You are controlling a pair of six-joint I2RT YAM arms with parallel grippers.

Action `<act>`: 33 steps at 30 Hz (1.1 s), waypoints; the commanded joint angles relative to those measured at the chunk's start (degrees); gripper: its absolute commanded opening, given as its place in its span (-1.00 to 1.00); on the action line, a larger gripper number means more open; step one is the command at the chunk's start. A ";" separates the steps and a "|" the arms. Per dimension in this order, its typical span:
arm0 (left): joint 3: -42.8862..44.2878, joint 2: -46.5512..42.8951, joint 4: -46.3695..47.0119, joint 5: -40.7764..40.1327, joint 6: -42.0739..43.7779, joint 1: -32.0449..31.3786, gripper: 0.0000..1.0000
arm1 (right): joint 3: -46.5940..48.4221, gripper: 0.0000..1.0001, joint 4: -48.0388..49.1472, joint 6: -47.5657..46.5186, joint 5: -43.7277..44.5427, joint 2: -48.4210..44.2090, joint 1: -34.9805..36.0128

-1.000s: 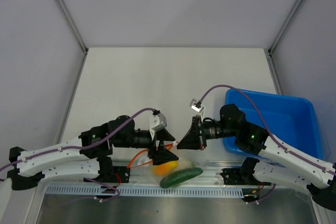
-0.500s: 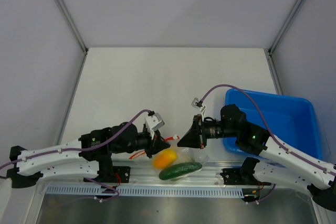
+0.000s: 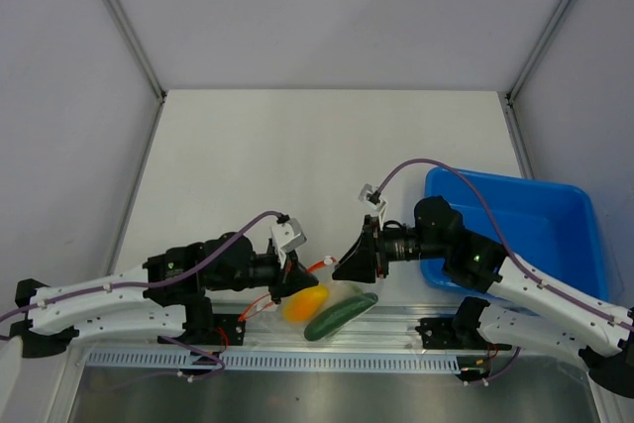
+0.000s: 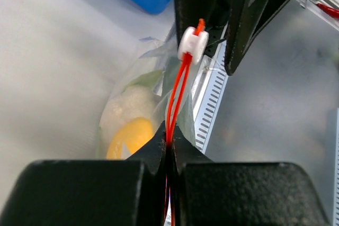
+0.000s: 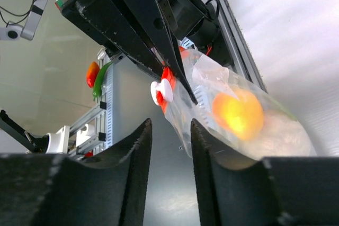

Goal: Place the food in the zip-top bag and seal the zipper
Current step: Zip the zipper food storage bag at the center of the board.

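Note:
The zip-top bag [image 5: 212, 86] hangs clear and crinkly over the table's near edge, between my two grippers. My left gripper [image 4: 169, 139] is shut on the orange-red zipper [image 4: 180, 86], just below its white slider [image 4: 192, 44]. Inside the bag are the yellow-orange fruit [image 3: 305, 302], the dark green cucumber [image 3: 340, 315] and the pale leafy lump [image 4: 132, 104]. My right gripper [image 5: 168, 130] is open, its fingertips just short of the slider [image 5: 161, 92], and nothing lies between them. The top view shows the left gripper [image 3: 293, 282] and right gripper [image 3: 339, 268] close together, tips facing.
The blue tray [image 3: 555, 207] stands at the right, behind my right arm. An aluminium rail [image 3: 396, 330] runs along the table's near edge under the bag. A small red and green object [image 5: 95, 79] lies beyond the rail in the right wrist view.
The left gripper has shut on the zipper strip and drawn back left. The right gripper, shut a moment ago, has opened. The bag with the food has swung slightly.

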 commanded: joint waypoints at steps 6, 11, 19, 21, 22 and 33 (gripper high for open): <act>-1.48 -2.26 5.05 5.49 -0.61 -0.14 -0.99 | -0.88 -0.29 10.53 -2.50 -3.57 1.75 0.38; -1.48 -3.32 4.35 6.02 -0.78 -0.14 -0.99 | -2.89 -0.79 16.61 -1.00 -7.26 3.34 0.46; 0.27 -4.11 1.97 2.42 -1.40 -0.23 -0.28 | -4.48 -1.00 17.50 -0.30 -5.51 2.72 0.47; 0.71 -5.25 2.23 0.49 -2.18 -0.14 0.04 | -4.75 -1.00 17.24 -0.30 -5.86 2.72 0.47; 1.32 -5.60 2.67 -0.22 -2.36 -0.23 0.09 | -4.83 -1.00 17.15 -0.30 -5.77 2.64 0.55; 8.97 -0.69 3.11 1.62 -2.28 -0.23 0.08 | -5.36 -1.00 16.27 -0.91 -5.42 1.93 2.22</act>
